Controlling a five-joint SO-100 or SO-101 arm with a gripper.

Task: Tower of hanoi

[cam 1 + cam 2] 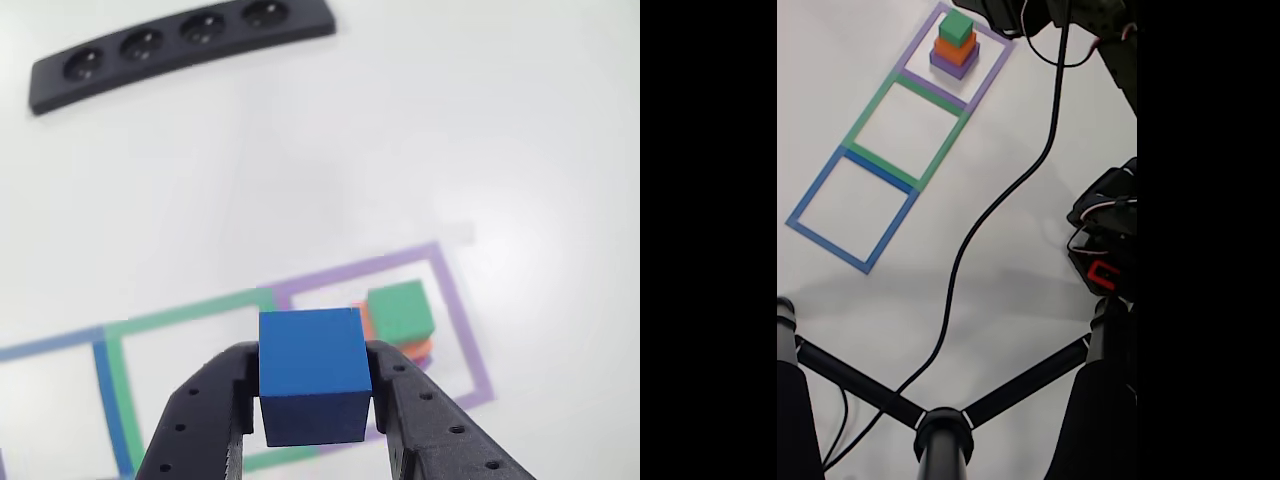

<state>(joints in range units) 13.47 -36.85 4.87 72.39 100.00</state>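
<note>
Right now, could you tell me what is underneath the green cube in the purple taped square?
The green cube sits on an orange block, which rests on a wider purple block. In the other view, the gripper's blue cube hides much of them.

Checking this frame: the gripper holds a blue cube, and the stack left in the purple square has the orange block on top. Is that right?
Not quite. The gripper does hold the blue cube, but the stack in the purple square has the green block on top; the orange block sits beneath it, over a purple block. The fixed view shows this.
</note>
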